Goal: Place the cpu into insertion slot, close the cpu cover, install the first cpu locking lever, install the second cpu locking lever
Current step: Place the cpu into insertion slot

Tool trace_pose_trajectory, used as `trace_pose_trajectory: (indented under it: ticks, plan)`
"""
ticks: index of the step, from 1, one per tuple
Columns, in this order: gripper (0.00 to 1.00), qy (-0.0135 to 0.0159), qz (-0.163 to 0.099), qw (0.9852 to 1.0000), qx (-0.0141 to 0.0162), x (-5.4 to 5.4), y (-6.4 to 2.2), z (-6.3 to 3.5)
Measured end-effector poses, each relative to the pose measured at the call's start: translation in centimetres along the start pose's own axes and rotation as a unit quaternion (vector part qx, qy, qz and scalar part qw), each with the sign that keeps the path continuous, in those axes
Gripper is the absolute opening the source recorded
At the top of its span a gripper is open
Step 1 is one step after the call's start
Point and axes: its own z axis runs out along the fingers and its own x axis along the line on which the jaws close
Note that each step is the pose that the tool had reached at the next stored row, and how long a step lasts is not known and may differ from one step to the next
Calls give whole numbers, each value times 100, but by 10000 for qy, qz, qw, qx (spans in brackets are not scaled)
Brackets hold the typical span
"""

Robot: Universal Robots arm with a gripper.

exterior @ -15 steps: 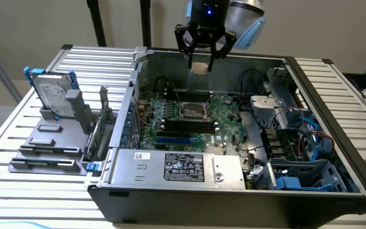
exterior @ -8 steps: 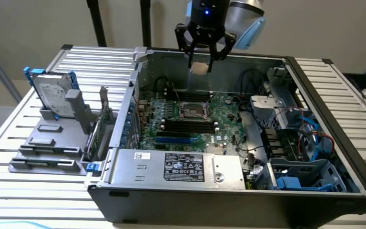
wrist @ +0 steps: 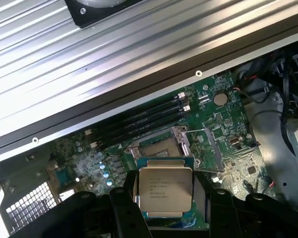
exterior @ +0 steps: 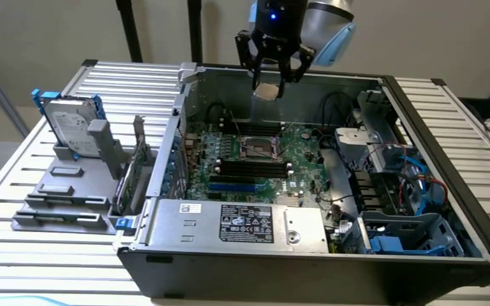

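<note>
The step in hand is, I judge, carrying the cpu point(wrist: 165, 188) to the insertion slot point(exterior: 258, 148). The hard drive point(exterior: 66, 124) stands on the desk point(exterior: 23, 255), far from the claw point(exterior: 268, 89) on the exterior view's left and out of the way.

The slot lies well below the claw on the green board point(exterior: 300, 159) and a little to that same side. A good approach is therefore a small sideways correction, then a straight and slow descent with the chip level and its edges square to the socket rim. The cpu cover point(wrist: 185, 143) seems to be swung open beside the slot, so the path must avoid it.

The claw grips the cpu by two opposite edges with its fingers most of the way open. The chip is flat and square, with a pale silver face and some lines of small print.
</note>
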Motion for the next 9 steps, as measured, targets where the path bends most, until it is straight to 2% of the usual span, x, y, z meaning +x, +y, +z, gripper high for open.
trace_pose_trajectory:
  ticks: [4,9]
  plan:
    - [54,-7,362,9993,-5,0,0,4]
    - [54,-15,816,9967,-12,0,0,9]
